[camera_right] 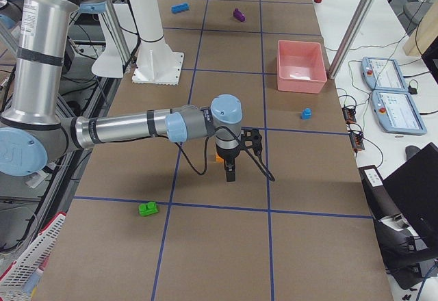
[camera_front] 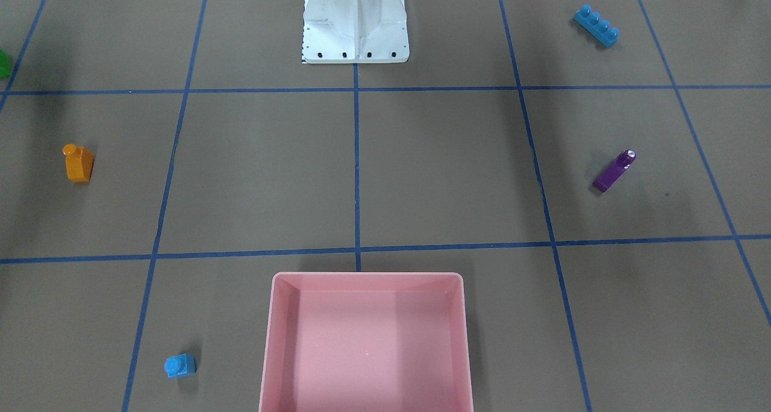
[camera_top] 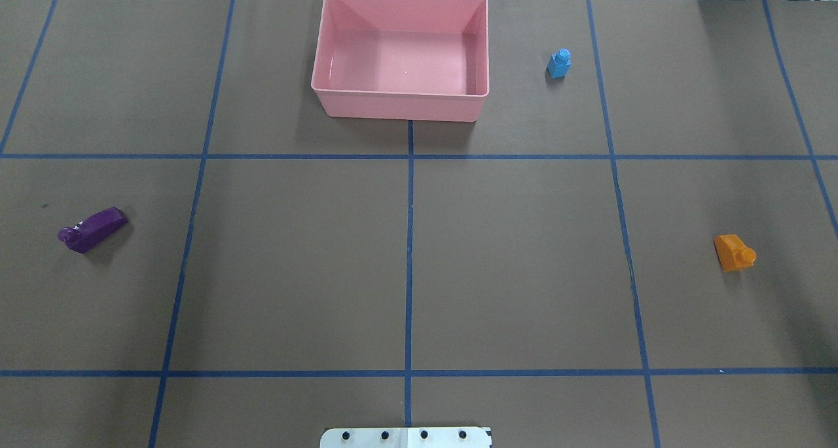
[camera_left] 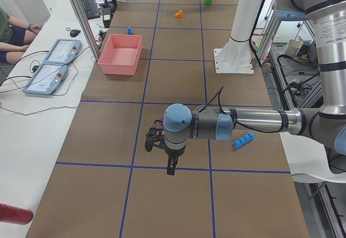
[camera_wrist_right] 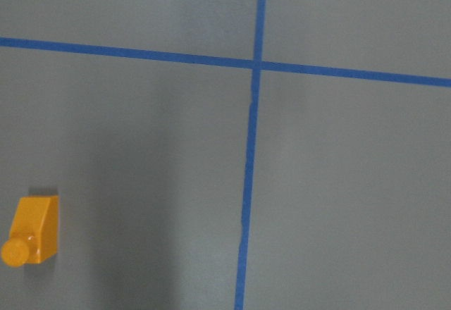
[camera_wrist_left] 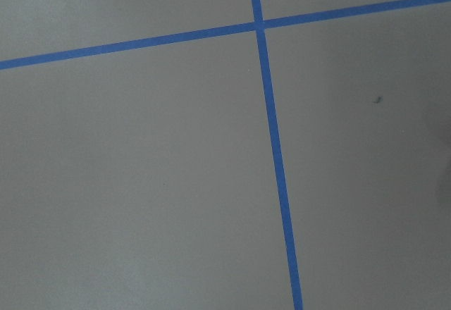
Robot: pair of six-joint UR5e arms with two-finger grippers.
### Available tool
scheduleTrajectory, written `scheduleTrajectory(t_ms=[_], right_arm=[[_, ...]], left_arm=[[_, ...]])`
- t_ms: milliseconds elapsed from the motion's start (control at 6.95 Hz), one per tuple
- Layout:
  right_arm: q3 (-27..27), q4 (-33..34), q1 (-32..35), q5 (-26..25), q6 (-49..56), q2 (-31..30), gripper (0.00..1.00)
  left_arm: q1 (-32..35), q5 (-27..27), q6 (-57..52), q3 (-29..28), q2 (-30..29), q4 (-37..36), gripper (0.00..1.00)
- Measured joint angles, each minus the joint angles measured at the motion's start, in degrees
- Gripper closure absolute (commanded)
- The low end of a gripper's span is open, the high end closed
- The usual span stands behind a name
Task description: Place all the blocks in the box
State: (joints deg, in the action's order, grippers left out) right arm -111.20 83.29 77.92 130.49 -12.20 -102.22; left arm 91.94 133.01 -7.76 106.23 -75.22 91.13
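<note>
**LAYOUT OF BRICKS, BOX AND CLAWS**

Locate the box [camera_top: 399,107], a shallow pink tray of smooth plastic with sloped inner walls and a rounded rim, at the far middle of the surface [camera_top: 510,264]. Identify the surface as a matte brown sheet gridded with blue tape. Find all five studded bricks outside the box, on the sheet.

Note the tiny blue single-stud brick [camera_top: 558,63] near the box, on the robot's right. Note the orange sloped brick [camera_top: 733,253], glossy, stud pointing sideways, well off to the right. Note the purple elongated brick [camera_top: 93,230], stud also sideways, well off to the left. Look for the long blue four-stud brick [camera_front: 596,26], studs up, on the robot's left and nearer its base. Look for the green two-stud brick [camera_right: 147,208] at the right end of the surface.

See the white metal base plate [camera_front: 355,50], with a row of dark bolt holes, at the robot's middle.

Observe the left claw [camera_left: 171,169] hanging fingers-down above the sheet close to the purple brick. Observe the right claw [camera_right: 230,173] hanging likewise close to the orange one. Cannot tell finger spacing for either from the side views alone. See both gripping nothing.
</note>
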Motion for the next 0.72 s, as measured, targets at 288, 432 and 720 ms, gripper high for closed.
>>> scheduleTrajectory(t_ms=[288,432,720], right_arm=[[4.7,-14.9,-10.8,-2.2,-14.6,0.0,0.00],[8.3,-23.5,-15.4,-4.4,-21.5,-0.1,0.00],[12.0,-34.3,-22.2,-7.7,-32.0,-0.1,0.00]], left_arm=[[0.0,0.0,0.0,0.0,0.1,0.1,0.00],[0.0,0.0,0.0,0.0,0.1,0.1,0.00],[0.0,0.0,0.0,0.0,0.2,0.1,0.00]])
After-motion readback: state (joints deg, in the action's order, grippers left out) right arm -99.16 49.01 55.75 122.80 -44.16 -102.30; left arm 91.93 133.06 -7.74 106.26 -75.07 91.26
